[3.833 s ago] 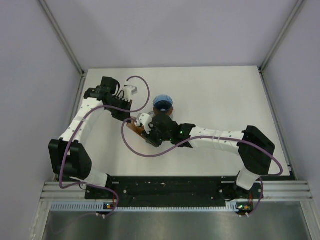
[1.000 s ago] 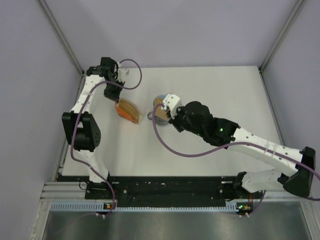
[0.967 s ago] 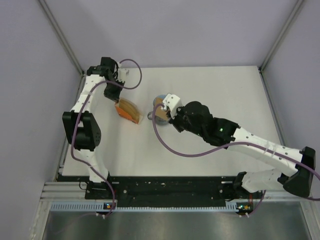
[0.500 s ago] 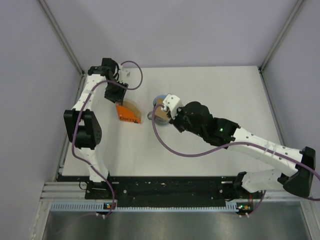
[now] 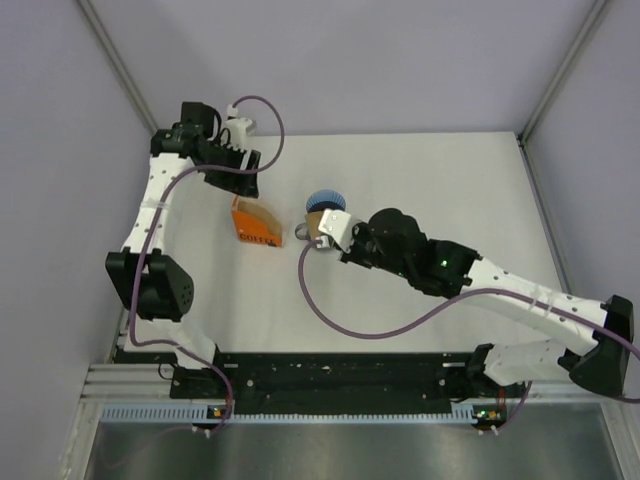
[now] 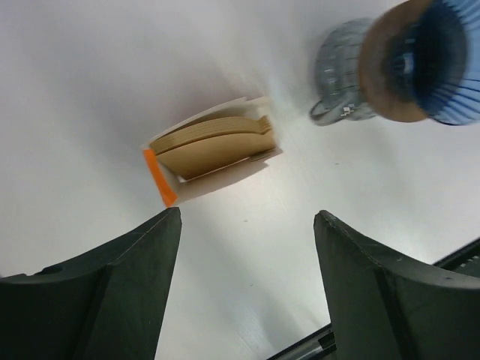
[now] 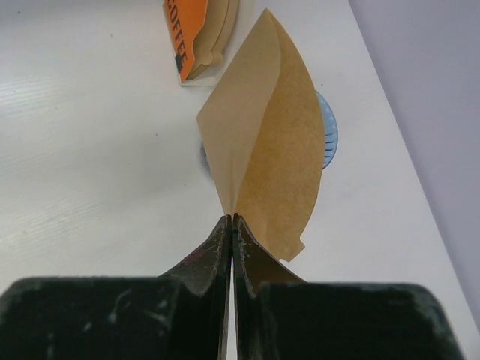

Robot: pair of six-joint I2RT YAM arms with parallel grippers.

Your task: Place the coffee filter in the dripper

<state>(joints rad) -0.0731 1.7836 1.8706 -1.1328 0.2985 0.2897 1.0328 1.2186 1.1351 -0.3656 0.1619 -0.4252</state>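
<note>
Right wrist view had the right claw [image 7: 231,219] pinched shut on the bottom corner of the coffee filter [image 7: 266,157]. It stood up in the air as a flattened tan cone right in front of the dripper [image 7: 330,139], around the middle of the counter [image 5: 420,180], a bit toward its far edge. Paper that thin looked feather-light and floppy, easy to crease or tear, so I'd say a gentle pinch on the seam edge was the right spot. It probably needed opening out to sit against the ribs. Left claw [image 6: 247,225] hung wide with nothing in it, above the orange pack [image 6: 214,146].
</note>
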